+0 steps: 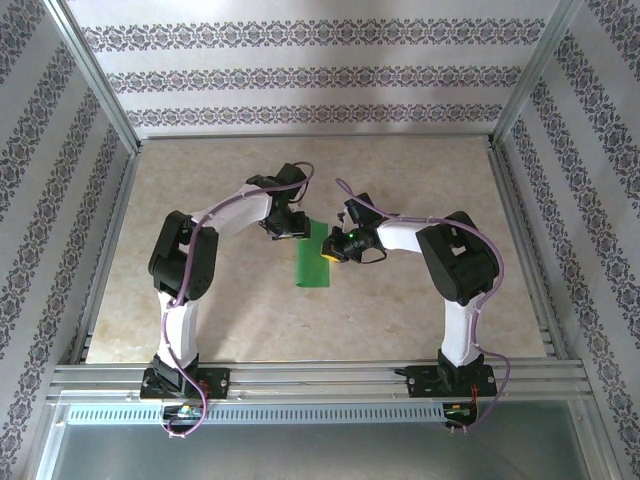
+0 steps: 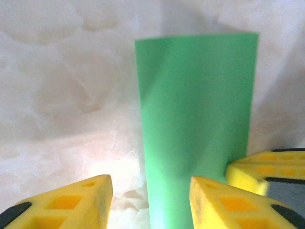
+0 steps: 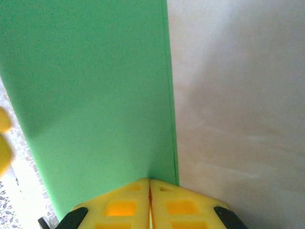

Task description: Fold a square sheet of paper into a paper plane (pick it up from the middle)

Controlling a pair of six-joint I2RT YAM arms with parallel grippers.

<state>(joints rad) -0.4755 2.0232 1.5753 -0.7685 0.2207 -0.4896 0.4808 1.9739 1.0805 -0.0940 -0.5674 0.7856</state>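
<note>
Fold in progress: the square sheet of paper (image 1: 316, 258), doubled into a strip, sits mid-table (image 1: 200, 200). The right gripper (image 3: 150, 183) is clamped on its edge. The left gripper (image 2: 150, 185) is half open over the strip's end and holds nothing. The next move likely calls for a firm pinch there.

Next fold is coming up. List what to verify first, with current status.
1. Fingers of right gripper shut on the bright green folded sheet of paper: ok.
2. Fingers of left gripper open, paper lying below them: ok.
3. Paper folded to a clean narrow rectangle: ok.
4. Paper lying flat on the beige marbled table: cannot tell.
5. Clearance between the two grippers: small.
</note>
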